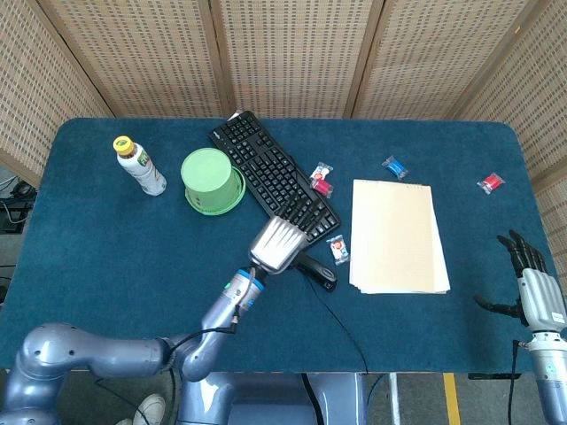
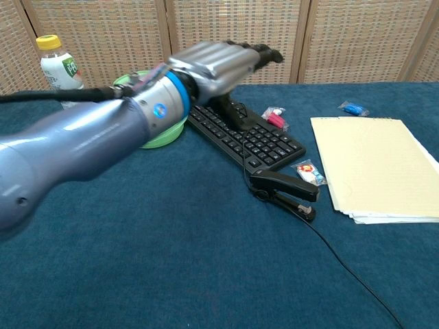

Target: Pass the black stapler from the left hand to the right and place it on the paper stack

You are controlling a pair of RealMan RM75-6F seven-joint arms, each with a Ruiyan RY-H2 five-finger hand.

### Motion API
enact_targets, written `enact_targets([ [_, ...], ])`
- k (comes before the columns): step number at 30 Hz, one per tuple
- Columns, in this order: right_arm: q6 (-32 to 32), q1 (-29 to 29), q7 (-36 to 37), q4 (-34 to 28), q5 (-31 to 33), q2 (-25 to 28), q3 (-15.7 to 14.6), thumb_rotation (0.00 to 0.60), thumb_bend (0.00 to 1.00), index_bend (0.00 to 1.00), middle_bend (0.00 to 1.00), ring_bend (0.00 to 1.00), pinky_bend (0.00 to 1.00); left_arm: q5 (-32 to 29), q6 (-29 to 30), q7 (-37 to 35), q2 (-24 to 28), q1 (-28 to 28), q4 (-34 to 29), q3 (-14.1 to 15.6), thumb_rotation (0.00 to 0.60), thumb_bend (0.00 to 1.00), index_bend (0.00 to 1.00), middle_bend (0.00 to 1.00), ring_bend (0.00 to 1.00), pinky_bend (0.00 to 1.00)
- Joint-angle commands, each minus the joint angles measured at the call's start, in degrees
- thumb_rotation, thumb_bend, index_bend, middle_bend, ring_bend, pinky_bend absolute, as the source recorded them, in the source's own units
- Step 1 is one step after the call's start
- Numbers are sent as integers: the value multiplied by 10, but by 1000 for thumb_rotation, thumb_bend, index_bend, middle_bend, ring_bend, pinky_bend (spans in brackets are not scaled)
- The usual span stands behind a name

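Observation:
The black stapler [image 1: 314, 268] [image 2: 285, 192] lies on the blue table, just left of the cream paper stack [image 1: 396, 235] [image 2: 374, 168] and touching no hand. My left hand [image 1: 276, 243] [image 2: 219, 62] hovers up and to the left of the stapler, above the keyboard's near end. Its fingers are stretched out and hold nothing. My right hand [image 1: 532, 283] stands at the table's right edge with fingers spread and empty; only the head view shows it.
A black keyboard [image 1: 275, 177] [image 2: 240, 127] runs diagonally behind the stapler, and its cable [image 2: 343, 260] trails toward the front edge. A green cup [image 1: 211, 181] and a bottle [image 1: 139, 166] [image 2: 58, 65] stand at the left. Wrapped candies [image 1: 337, 248] [image 2: 306, 171] lie around the paper.

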Motion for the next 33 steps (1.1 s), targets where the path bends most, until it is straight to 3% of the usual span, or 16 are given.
enact_targets([
  [1,3,0,-12,-6,-3,-2,-1,600,16,130,0,0,2,28,57,-24,106,73,-96,31,600,351,0,0,0,0],
  [8,16,0,-62,-23,-16,-13,-9,600,17,130,0,0,2,77,131,-103,255,184,-195,83,600,337,0,0,0,0],
  [16,16,3,-96,-24,-18,-26,-14,600,17,130,0,0,2,139,178,-188,349,273,-211,141,600,336,0,0,0,0],
  [24,16,9,-127,-31,-19,-40,-16,600,34,134,0,0,3,221,253,-303,372,398,-152,226,600,337,0,0,0,0],
  [28,22,14,-148,-55,-26,-44,-12,600,56,182,0,0,7,244,268,-337,363,431,-116,237,600,337,0,0,0,0],
  [33,25,35,-227,-139,-33,-44,4,600,93,245,0,0,48,264,270,-362,358,449,-88,234,600,337,0,0,0,0],
])
